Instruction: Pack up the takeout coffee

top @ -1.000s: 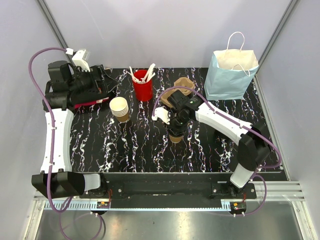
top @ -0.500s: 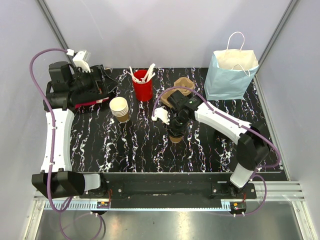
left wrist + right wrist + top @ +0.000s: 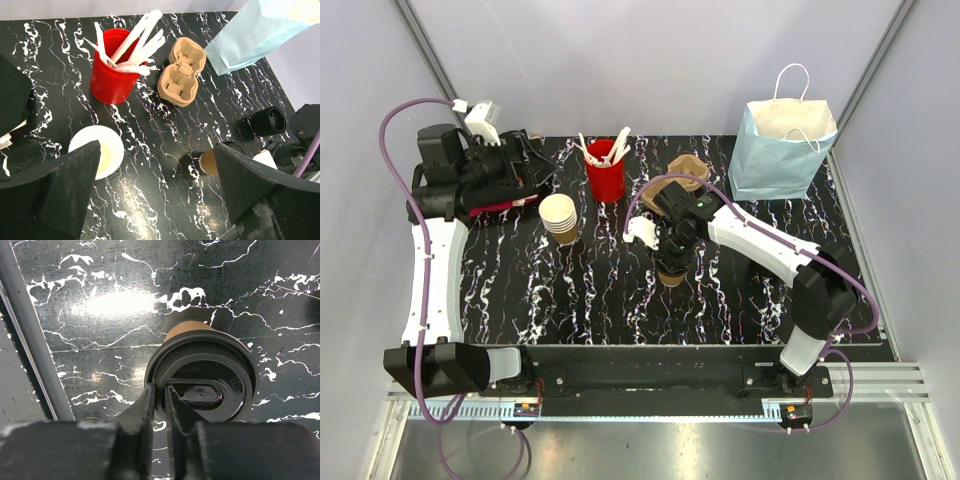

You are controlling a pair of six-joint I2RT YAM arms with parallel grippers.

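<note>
The takeout coffee (image 3: pixel 671 278) is a tan paper cup standing upright mid-table, capped with a black lid (image 3: pixel 210 385); its tan side (image 3: pixel 187 330) shows below the lid. My right gripper (image 3: pixel 160 390) comes down on it from above, one finger outside the lid's rim and one inside, shut on that rim. In the top view the right gripper (image 3: pixel 672 262) covers most of the cup. My left gripper (image 3: pixel 156 150) hangs high at the back left, wide open and holding nothing, and the cup (image 3: pixel 209 161) sits by its right finger in that view.
An open tan cup stack (image 3: pixel 558 217) stands left of centre. A red cup of white utensils (image 3: pixel 605 175) is at the back. The brown pulp cup carrier (image 3: pixel 181 72) lies beside it. The light blue paper bag (image 3: pixel 782 150) stands open at the back right.
The right arm has stayed in place with its fingers still on the lid's rim. The left arm has not moved.
</note>
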